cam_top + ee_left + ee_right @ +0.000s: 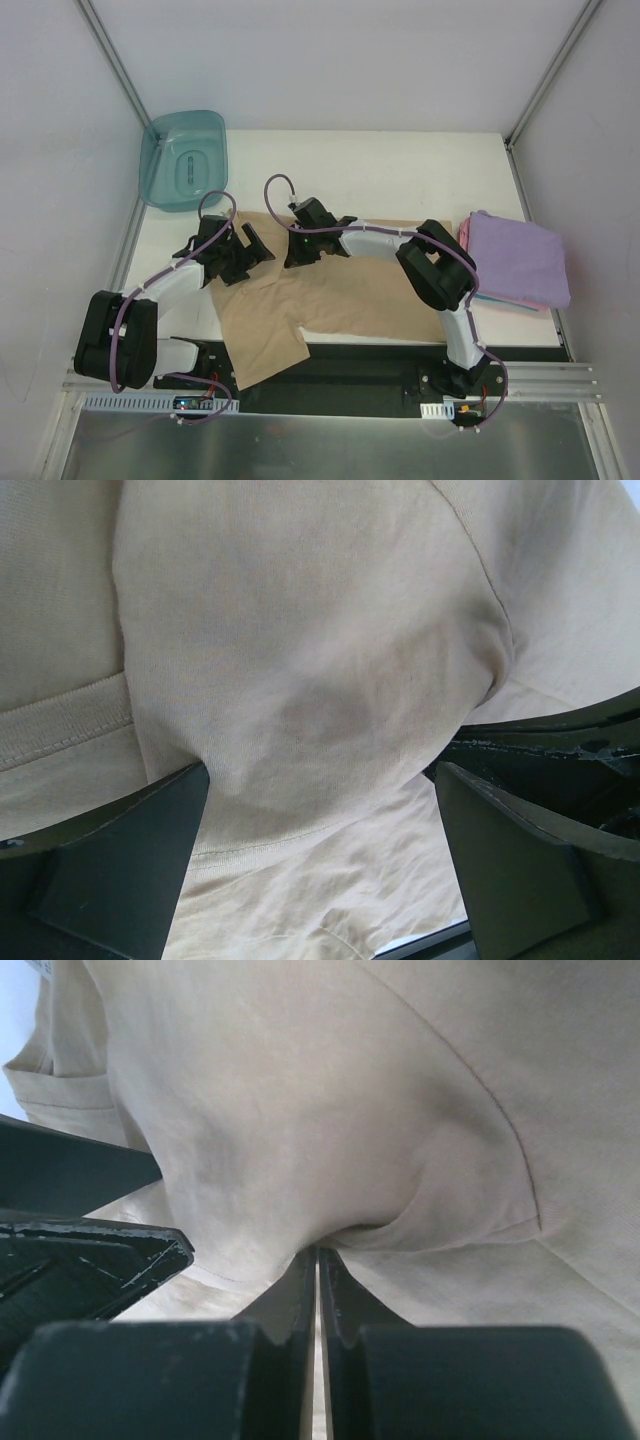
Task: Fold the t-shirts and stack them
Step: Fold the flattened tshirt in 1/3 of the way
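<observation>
Two black fingers (290, 1295) of the right gripper (318, 1255): pressed together with only a hairline slit between them, pinching a raised fold of the plain, soft-cloth tan t-shirt (330, 1110).

Two black fingers (120, 860) of the left gripper (320, 780): spread wide apart, with a rounded bulge of the same cloth sitting between them.

Arms: both reach in from the near edge of the white table (400, 170) and bend towards its middle. The wrists are low, and the grippers face each other close together over the far part of the shirt.

Tan t-shirt: spread across the middle of the table, creased. One sleeve hangs over the near edge. A stitched hem band shows in the left wrist view.

Lavender t-shirt (515, 255): a folded rectangle at the right edge, lying on the folded pink t-shirt (530, 304), whose border shows along its near side.

Translucent plastic teal tub (160, 150): at the far left corner.

Writing: a scrap of white label (42, 965) on the tan cloth; its print cannot be read.
</observation>
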Robot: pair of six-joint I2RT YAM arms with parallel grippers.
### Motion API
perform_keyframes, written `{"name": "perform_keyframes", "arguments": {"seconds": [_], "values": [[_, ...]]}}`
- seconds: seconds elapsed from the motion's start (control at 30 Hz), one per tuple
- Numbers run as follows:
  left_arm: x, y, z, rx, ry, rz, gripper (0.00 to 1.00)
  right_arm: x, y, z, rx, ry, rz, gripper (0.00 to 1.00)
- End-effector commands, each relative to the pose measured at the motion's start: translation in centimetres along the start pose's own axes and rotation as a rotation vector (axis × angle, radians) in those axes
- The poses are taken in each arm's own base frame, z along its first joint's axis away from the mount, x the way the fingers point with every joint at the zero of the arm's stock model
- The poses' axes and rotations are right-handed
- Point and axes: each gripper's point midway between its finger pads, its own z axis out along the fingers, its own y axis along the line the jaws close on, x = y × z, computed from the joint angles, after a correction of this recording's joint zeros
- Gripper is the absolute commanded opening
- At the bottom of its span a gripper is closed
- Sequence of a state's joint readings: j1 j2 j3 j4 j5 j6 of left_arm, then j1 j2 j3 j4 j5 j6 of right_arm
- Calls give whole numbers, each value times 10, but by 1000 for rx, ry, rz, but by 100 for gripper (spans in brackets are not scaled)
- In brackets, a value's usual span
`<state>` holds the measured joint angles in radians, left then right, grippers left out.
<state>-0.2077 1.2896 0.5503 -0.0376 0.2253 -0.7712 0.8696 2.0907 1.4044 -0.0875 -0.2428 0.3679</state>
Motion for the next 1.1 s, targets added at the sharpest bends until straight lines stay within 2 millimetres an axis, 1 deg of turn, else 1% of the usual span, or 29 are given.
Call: {"name": "perform_keyframes", "arguments": {"seconds": [0.0, 0.07, 0.1, 0.33, 0.37, 0.4, 0.47, 0.5, 0.6, 0.7, 0.73, 0.77, 0.87, 0.9, 0.93, 0.97, 1.0, 1.03, 1.07], "values": [[16, 35, 2, -122, 28, -27, 99, -15, 17, -8, -36, -45, 4, 1], [16, 37, 2, -128, 28, -32, 99, -13, 19, -13, -38, -43, 4, 1], [15, 38, 2, -132, 22, -32, 99, -11, 19, -21, -34, -39, 7, 1], [11, 45, 0, -150, 7, -32, 99, 2, 18, -52, -4, 7, -7, 1], [11, 46, 0, -152, 9, -32, 99, 3, 19, -54, -4, 14, -10, 1], [12, 48, 0, -158, 11, -36, 99, 10, 14, -57, 21, 44, -10, 1], [11, 48, 0, -154, 12, -35, 99, 13, 15, -63, 25, 67, -11, 1], [12, 48, -1, -154, 16, -36, 99, 18, 12, -66, 45, 96, -9, 1], [13, 47, -1, -150, 16, -33, 99, 27, 9, -72, 66, 143, 0, 1], [11, 48, -3, -153, 3, -30, 99, 37, -3, -74, 126, 190, 14, 1], [12, 50, -4, -160, 4, -31, 99, 36, -11, -75, 167, 183, 13, 1], [13, 51, -5, -162, 3, -28, 99, 42, -19, -78, 209, 203, 16, 1], [11, 52, -8, -166, -9, -23, 99, 44, -33, -83, 285, 214, 15, 2], [10, 51, -9, -164, -14, -22, 99, 44, -34, -83, 286, 215, 9, 11], [10, 51, -9, -162, -14, -19, 99, 45, -32, -84, 272, 221, 2, 22], [11, 50, -9, -160, -9, -18, 99, 45, -29, -83, 253, 217, -10, 39], [11, 48, -10, -148, -6, -16, 99, 44, -26, -85, 236, 210, -16, 65], [11, 45, -11, -139, -5, -10, 99, 42, -23, -87, 222, 203, -23, 71], [10, 42, -13, -128, -10, -7, 99, 39, -23, -89, 223, 191, -36, 75]]}}
